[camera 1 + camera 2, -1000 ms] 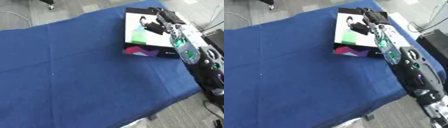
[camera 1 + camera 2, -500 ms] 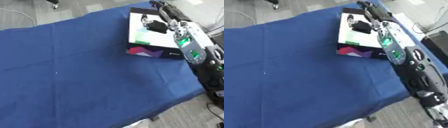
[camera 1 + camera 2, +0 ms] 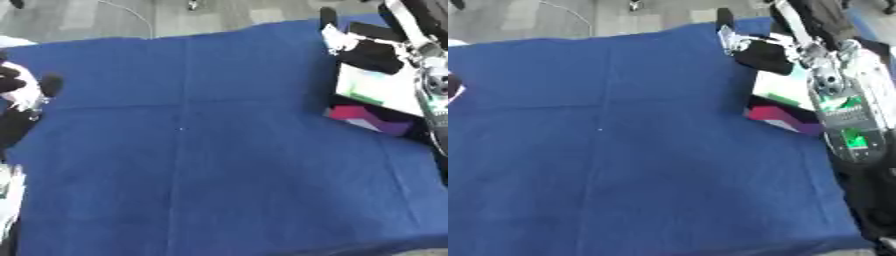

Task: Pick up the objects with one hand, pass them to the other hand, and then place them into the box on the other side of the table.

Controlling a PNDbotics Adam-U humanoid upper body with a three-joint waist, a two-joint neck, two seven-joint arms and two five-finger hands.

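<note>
The table [image 3: 219, 165] under its blue cloth fills the near view. At 9 o'clock the left hand [image 3: 22, 87] shows at the table's edge, black and white; whether its fingers are curled or straight cannot be told. At 2 o'clock sits the box [image 3: 785, 102], white and green inside with a magenta-and-purple side. The right hand [image 3: 759, 52] hangs over the box's far end, fingers blurred, its state unreadable. No separate object can be made out.

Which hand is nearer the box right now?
Right. The right hand is over the box at its far end; the left hand is across the table at the left edge.
</note>
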